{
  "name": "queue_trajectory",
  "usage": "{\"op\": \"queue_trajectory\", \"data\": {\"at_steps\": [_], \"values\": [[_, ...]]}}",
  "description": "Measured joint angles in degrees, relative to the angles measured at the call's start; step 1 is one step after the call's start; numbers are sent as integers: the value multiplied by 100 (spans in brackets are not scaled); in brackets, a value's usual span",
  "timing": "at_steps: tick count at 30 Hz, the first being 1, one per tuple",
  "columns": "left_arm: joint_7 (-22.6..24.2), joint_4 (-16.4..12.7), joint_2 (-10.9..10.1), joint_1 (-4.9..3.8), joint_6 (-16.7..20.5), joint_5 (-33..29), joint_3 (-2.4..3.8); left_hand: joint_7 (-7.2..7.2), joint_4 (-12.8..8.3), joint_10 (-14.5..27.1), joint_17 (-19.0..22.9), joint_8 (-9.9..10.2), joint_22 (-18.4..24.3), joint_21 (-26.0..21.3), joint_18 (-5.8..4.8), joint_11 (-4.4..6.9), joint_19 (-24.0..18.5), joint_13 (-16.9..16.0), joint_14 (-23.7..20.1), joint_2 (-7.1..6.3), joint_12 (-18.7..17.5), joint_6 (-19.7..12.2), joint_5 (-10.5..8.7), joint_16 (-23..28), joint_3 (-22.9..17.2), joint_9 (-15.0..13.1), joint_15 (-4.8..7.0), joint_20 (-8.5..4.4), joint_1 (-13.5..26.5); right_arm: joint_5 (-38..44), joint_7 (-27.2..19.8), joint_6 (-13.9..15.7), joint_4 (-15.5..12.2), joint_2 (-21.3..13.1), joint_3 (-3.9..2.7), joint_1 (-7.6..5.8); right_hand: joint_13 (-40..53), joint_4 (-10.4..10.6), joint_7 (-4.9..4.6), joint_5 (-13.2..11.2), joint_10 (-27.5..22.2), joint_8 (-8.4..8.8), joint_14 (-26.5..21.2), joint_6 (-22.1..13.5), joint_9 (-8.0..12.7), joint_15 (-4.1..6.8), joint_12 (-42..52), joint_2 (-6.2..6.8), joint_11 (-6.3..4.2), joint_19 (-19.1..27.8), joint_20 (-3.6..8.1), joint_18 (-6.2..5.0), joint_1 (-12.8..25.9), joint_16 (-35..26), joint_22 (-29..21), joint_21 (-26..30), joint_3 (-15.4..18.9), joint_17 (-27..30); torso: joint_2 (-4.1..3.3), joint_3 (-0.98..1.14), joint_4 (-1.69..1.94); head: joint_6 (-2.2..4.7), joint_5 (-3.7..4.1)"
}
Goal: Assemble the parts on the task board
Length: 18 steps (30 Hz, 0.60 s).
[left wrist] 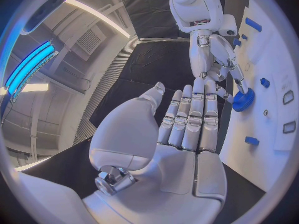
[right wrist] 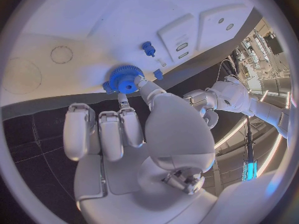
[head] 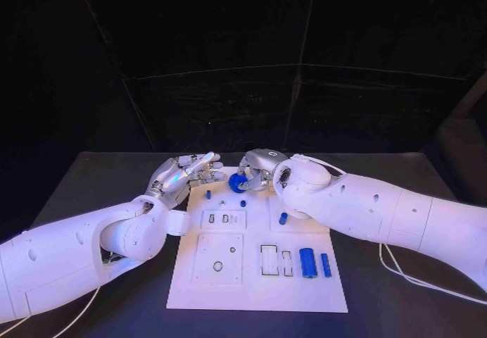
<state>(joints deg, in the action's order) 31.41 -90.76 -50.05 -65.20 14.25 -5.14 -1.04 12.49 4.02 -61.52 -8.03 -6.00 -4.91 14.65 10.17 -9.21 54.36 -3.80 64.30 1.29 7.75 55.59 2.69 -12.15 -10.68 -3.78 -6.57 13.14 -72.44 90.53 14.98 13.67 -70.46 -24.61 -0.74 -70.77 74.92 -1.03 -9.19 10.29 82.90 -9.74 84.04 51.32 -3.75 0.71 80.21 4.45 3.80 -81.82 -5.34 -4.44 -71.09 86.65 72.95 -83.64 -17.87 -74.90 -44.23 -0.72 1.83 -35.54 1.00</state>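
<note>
The white task board (head: 256, 285) lies in the middle of the table. My right hand (head: 260, 171) is over its far end and pinches a blue gear (head: 238, 183) between thumb and a finger. That gear (right wrist: 124, 78) sits close over the board (right wrist: 93, 20); I cannot tell whether it touches. My left hand (head: 184, 175) hovers open beside the board's far left corner, its fingers (left wrist: 190, 117) straight and held together, holding nothing. The left wrist view shows the right hand (left wrist: 215, 62) with the gear (left wrist: 243, 100) at the board (left wrist: 274, 50).
Small blue pegs (head: 208, 193) (head: 243, 203) (head: 283, 218) stand on the board's far half. A blue cylinder (head: 307, 262) and a blue bar (head: 326, 265) lie near its right edge, beside empty slots (head: 270, 259). A blue peg (right wrist: 148, 48) stands near the gear.
</note>
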Motion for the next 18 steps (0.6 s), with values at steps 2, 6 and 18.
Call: {"op": "queue_trajectory", "data": {"at_steps": [2,6,18], "values": [[0,0,-1,0,0,0,0,0,0,0,0,0,0,0,0,0,0,0,0,0,0,0,0,0,0,0,0,0,0,1,-1,-12,8,11,2,4,0,2,-10,-10,0,27,0,-13,0,0,-19,22,0,0,0,0,-22,0,-1,0,2,0,0,0,0,-1,-4],[-1,0,-3,-2,0,0,0,0,0,0,0,0,0,0,0,0,0,0,0,0,0,0,0,0,0,0,0,0,0,3,-2,-29,26,26,3,7,0,6,-4,-31,0,52,0,-40,0,0,-35,22,0,0,0,0,-22,0,-9,0,38,0,0,0,0,-1,-12],[-4,2,-10,-4,0,-1,0,0,0,0,1,0,-1,0,0,0,0,0,0,0,0,0,0,0,0,0,0,0,0,6,-2,-101,23,24,4,12,0,43,-8,-60,-21,97,0,-82,-1,0,-57,67,20,12,-12,0,23,0,-17,0,141,-1,1,2,-1,-8,-23]]}}
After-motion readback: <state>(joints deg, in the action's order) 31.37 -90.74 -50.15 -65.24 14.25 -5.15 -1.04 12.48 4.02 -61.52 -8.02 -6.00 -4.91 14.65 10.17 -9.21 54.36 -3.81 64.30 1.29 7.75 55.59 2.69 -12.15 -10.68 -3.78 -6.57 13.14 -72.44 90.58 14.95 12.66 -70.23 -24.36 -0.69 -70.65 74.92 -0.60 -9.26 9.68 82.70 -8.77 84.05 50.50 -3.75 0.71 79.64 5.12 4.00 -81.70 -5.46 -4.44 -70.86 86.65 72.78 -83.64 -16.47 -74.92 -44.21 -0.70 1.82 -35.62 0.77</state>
